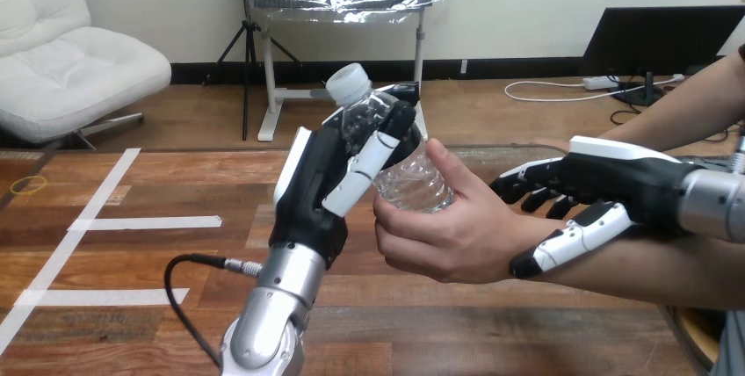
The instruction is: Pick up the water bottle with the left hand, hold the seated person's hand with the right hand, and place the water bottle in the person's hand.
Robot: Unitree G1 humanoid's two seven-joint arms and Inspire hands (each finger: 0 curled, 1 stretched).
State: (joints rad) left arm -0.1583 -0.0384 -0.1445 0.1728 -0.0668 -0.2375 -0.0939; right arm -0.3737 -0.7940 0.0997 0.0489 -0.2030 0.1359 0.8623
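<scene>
**Inspector:** Where is the water bottle (pixel 413 178)?

**Onlooker:** It is off the table (pixel 132 306) and tilted, with the cap (pixel 349 82) up and to the left. The left hand (pixel 321 183) has its fingers and thumb wrapped round the upper body. The person's hand (pixel 448 227) grips the lower end, so both are on it.

**Inspector:** And the right hand (pixel 615 178)?

**Onlooker:** It is closed on the person's wrist (pixel 518 227), thumb along the near side and fingers on the far side. I'd call it a light clasp.

**Inspector:** What are the hazards?

**Onlooker:** The first is the timing of the release. If the left hand lets go before the person's grip is firm, the tilted bottle could pivot out and fall to the table. The second is that the bottle is thin and clear. A hard squeeze from both ends could buckle it or make it slip. The third is the wrist. If the right hand tightens or pulls while the left moves away, it could drag the person's hand off line and loosen their hold.

**Inspector:** Recommendation?

**Onlooker:** Open the left fingers slowly and hold the right arm steady.
</scene>
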